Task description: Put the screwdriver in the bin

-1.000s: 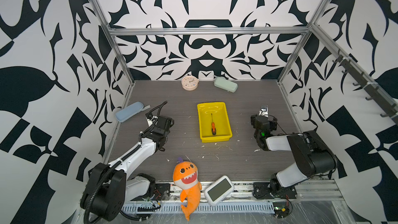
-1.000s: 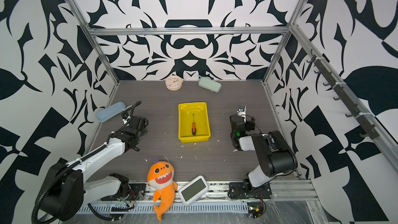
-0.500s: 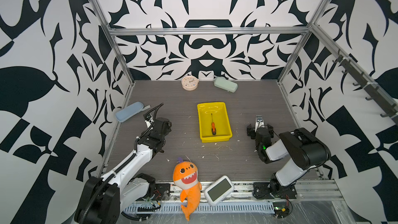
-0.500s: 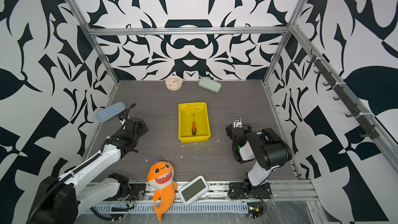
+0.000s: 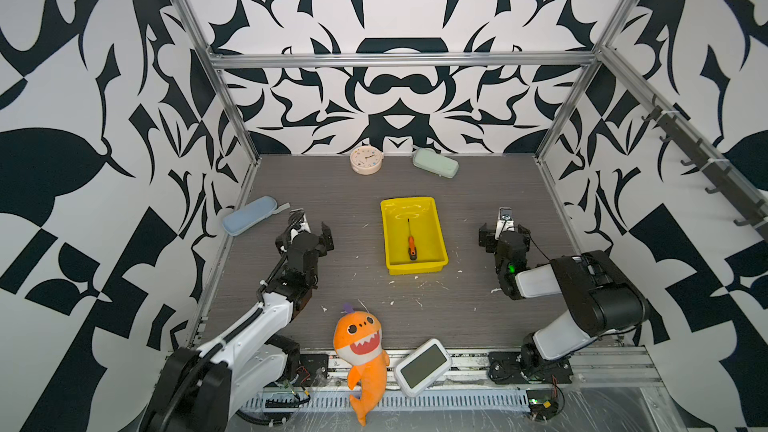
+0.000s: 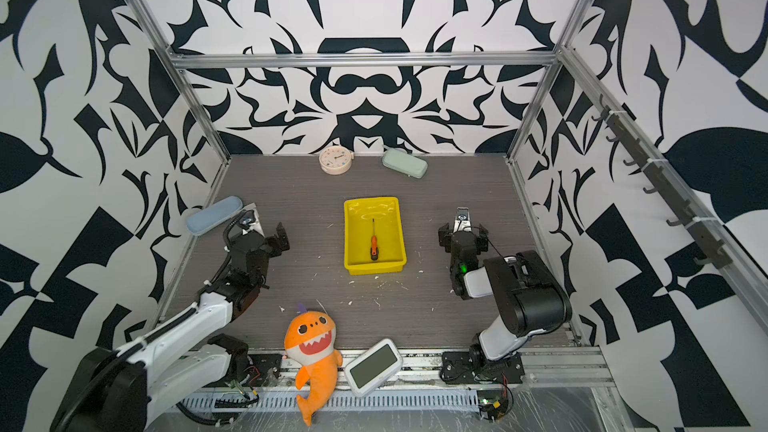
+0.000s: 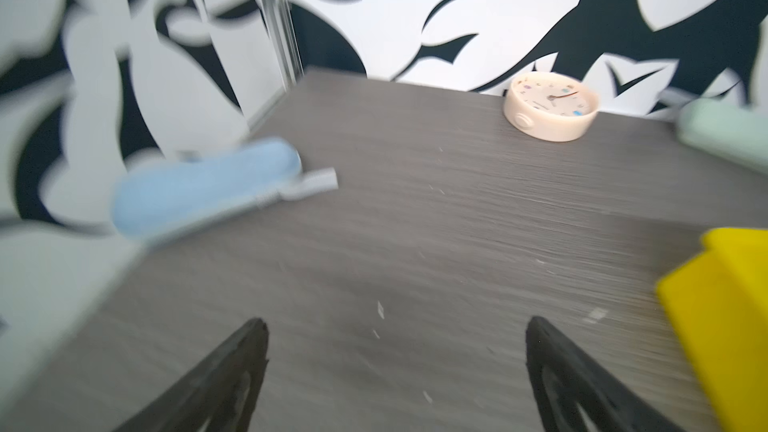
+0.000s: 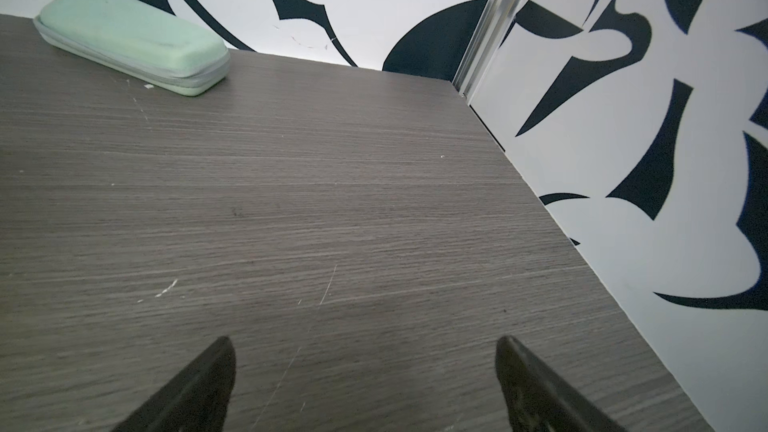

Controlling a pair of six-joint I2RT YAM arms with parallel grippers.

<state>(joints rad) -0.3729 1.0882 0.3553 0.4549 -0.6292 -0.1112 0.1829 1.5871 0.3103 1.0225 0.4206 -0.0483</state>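
Lying in bin (image 5: 407,200): screwdriver (image 5: 410,243); left gripper (image 5: 313,228) spread; right gripper (image 5: 503,232) spread; clock (image 5: 366,160) dial unreadable.

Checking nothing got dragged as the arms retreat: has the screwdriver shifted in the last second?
No. The screwdriver lies where it did in the bin, handle by the near wall, shaft pointing toward the clock.

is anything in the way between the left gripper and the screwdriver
Only the wall of the bin on that side. The screwdriver lies inside the bin; between it and the open left gripper there is bare table with a few white scraps, no other object.
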